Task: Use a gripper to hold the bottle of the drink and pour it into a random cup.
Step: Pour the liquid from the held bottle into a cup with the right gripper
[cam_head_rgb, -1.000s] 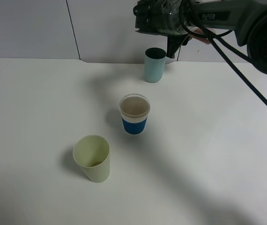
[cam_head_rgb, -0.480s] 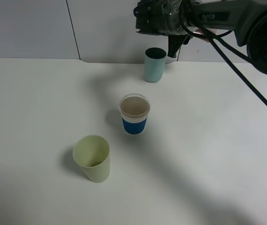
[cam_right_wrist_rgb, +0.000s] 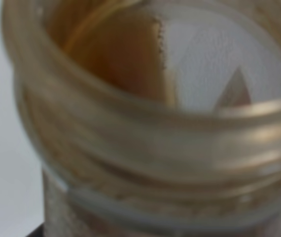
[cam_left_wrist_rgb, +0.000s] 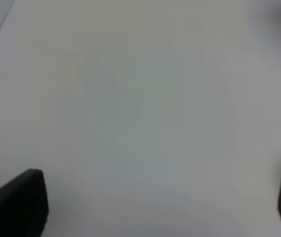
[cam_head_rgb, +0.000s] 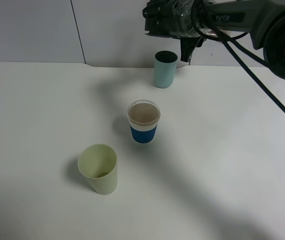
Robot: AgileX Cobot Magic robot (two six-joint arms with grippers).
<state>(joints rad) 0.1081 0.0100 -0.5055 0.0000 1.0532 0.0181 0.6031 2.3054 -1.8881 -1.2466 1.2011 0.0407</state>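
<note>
My right gripper [cam_head_rgb: 187,47] hangs high at the back of the table, just right of and above the teal cup [cam_head_rgb: 165,70]. It is shut on the bottle [cam_right_wrist_rgb: 150,148]. The right wrist view shows the bottle's wide capless neck very close, with brown liquid inside. In the exterior view the bottle is mostly hidden behind the arm. The teal cup stands upright with a dark inside. My left gripper [cam_left_wrist_rgb: 150,207] is open over bare white table, with only its dark fingertips [cam_left_wrist_rgb: 22,197] showing. It is out of the exterior view.
A white cup with a blue sleeve [cam_head_rgb: 143,121] stands mid-table and holds brownish liquid. A pale green cup [cam_head_rgb: 99,169] stands nearer the front left. The right arm's cables [cam_head_rgb: 262,85] slope down to the right. A grey wall [cam_head_rgb: 32,30] closes the back.
A pink-white bit of the bottle behind the right arm has slipped out of sight. The arm and the cups have hardly moved.
</note>
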